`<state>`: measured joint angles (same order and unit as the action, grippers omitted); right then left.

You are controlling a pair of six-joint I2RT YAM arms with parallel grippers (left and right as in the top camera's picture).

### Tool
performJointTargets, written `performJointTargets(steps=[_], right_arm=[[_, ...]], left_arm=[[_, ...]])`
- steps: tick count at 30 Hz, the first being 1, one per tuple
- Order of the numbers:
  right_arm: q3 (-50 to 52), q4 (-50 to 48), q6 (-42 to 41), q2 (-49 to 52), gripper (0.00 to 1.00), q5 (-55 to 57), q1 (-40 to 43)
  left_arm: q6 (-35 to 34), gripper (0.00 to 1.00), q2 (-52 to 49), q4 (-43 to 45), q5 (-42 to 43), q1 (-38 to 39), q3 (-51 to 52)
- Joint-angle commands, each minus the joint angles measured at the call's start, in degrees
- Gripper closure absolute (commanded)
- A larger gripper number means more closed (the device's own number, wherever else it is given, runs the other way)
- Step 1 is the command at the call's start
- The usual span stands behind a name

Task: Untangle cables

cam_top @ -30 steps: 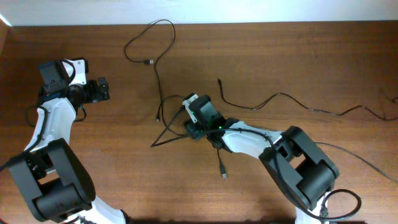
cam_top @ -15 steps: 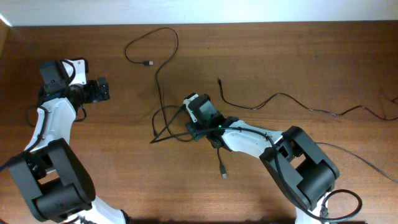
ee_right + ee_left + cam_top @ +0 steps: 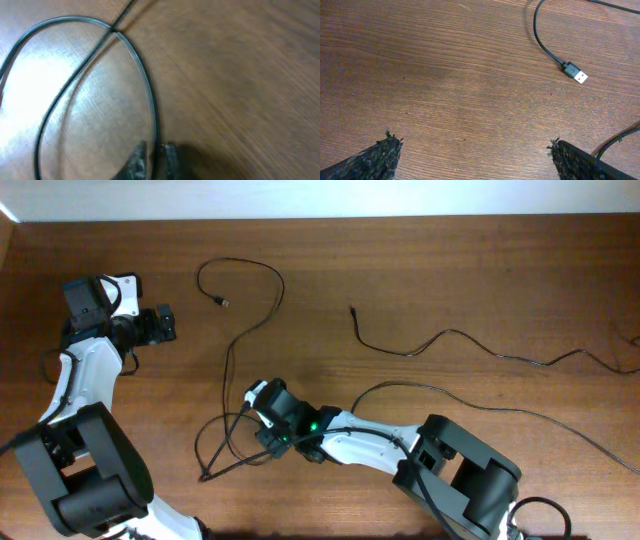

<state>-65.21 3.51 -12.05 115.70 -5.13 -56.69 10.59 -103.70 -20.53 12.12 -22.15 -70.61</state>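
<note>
Several thin black cables lie on the wooden table. One cable (image 3: 232, 345) loops from a plug (image 3: 220, 302) at the back down into crossed loops (image 3: 215, 450) near the front. My right gripper (image 3: 266, 442) sits low beside those loops. In the right wrist view its fingers are slightly open around a strand of this cable (image 3: 145, 85), which curves away in a loop. My left gripper (image 3: 170, 325) stands at the far left, open (image 3: 475, 150) over bare wood with nothing between its fingers. A USB plug (image 3: 576, 75) lies ahead of it to the right.
A second cable (image 3: 450, 335) runs from mid-table to the right edge. A third cable (image 3: 480, 408) arcs from the right arm toward the right edge. The right arm (image 3: 400, 445) stretches across the front of the table.
My right gripper has moved from mid-table to the front left, dragging the cable with it. The cable's back loop and plug have shifted toward the front. The left arm has not moved.
</note>
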Motion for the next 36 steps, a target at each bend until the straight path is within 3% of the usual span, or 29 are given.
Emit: performJointTargets(steps=[1,6,14,15,16,18,20,21,25,31,36], right_arm=[[-0.1,0.8,1.0,0.1,0.27,2.4,1.2],[-0.1,4.1,1.7,-1.8,0.04,2.3,1.1],[0.0,0.8,22.3,1.0,0.0,-0.9,-0.4],[0.0,0.1,22.4,1.6,0.03,-1.1,-0.6],[0.0,-0.6,23.1,2.3,0.22,-2.3,-0.7],[0.0,-1.5,24.1,2.5,0.44,-5.5,-0.7],[0.0,-2.0,24.1,2.6,0.84,-5.9,-0.7],[0.0,-2.0,24.1,2.7,0.96,-5.9,-0.7],[0.0,-2.0,24.1,2.8,0.96,-4.9,-0.7],[0.0,-2.8,22.6,2.8,0.96,19.7,1.8],[0.0,-3.1,5.8,2.8,0.96,19.9,12.3]], left_arm=[[-0.7,0.01,1.5,-0.1,0.1,-0.3,-0.6],[-0.7,0.01,1.5,-0.1,0.1,-0.3,-0.6],[-0.7,0.01,1.5,-0.1,0.1,-0.3,-0.6],[-0.7,0.01,1.5,-0.1,0.1,-0.3,-0.6],[-0.7,0.01,1.5,-0.1,0.1,-0.3,-0.6],[-0.7,0.01,1.5,-0.1,0.0,-0.3,-0.6],[-0.7,0.0,1.5,-0.1,0.0,-0.3,-0.6],[-0.7,0.01,1.5,-0.1,0.1,-0.3,-0.6],[-0.7,0.01,1.5,-0.1,0.0,-0.3,-0.6],[-0.7,0.01,1.5,-0.1,0.1,-0.3,-0.6],[-0.7,0.01,1.5,-0.1,0.0,-0.3,-0.6]])
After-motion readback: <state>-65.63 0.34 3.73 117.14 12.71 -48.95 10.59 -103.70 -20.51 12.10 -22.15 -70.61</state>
